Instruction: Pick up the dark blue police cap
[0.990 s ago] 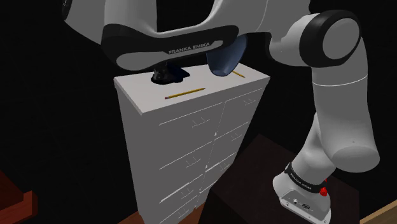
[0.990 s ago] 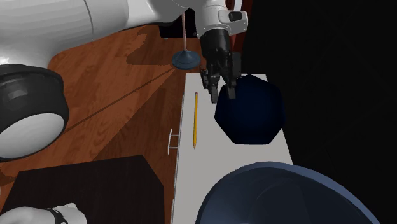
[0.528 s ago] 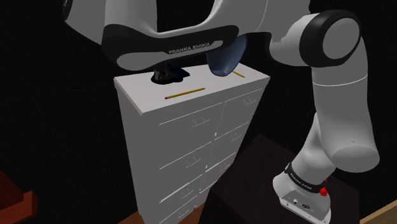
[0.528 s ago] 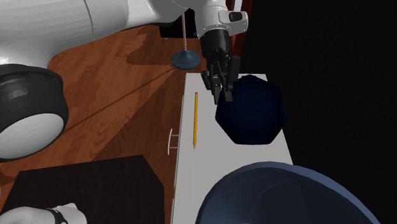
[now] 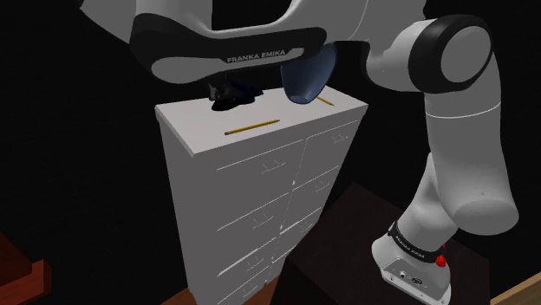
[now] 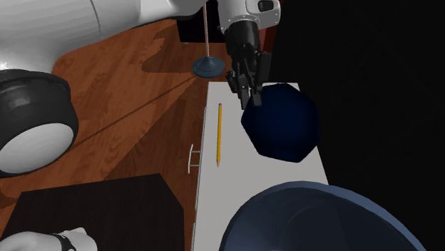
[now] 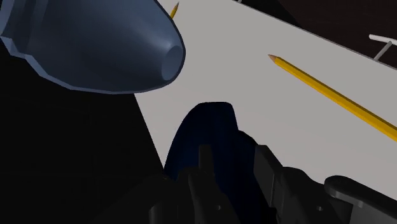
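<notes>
White dresser (image 5: 260, 199) on wood floor (image 6: 128, 93) bears pencil (image 6: 219, 133), cap (image 6: 282, 125).

The arm (image 5: 459, 130) is built of rounded, glossy white shells, joined by dark grey rings. "FRANKA EMIKA" is printed in white on a black band (image 5: 256, 57). A black lettered collar (image 5: 414, 244) and a red stud (image 5: 444, 258) are carried at the foot. The pincer (image 6: 251, 98) is moulded all in black, below a white wrist block (image 6: 246, 8).
</notes>
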Robot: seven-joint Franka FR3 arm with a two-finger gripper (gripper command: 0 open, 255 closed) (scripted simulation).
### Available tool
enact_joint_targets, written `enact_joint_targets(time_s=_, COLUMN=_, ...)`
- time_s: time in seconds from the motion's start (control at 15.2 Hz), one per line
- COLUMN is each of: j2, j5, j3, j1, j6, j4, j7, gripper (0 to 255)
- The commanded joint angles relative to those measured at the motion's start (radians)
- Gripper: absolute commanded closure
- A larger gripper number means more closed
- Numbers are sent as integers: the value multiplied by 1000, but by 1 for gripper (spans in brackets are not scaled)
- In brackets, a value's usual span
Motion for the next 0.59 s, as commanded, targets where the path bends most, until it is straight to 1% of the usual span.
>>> enact_joint_targets(time_s=0.0, j2=-1, j5=-11, j3=-3, j1=7, j6=-17, j4=28, j7=-24, gripper=255)
enact_joint_targets(time_s=0.53, j2=22, j5=-68, j3=-20, j1=52, j6=-91, j4=164, j7=-121, gripper=255)
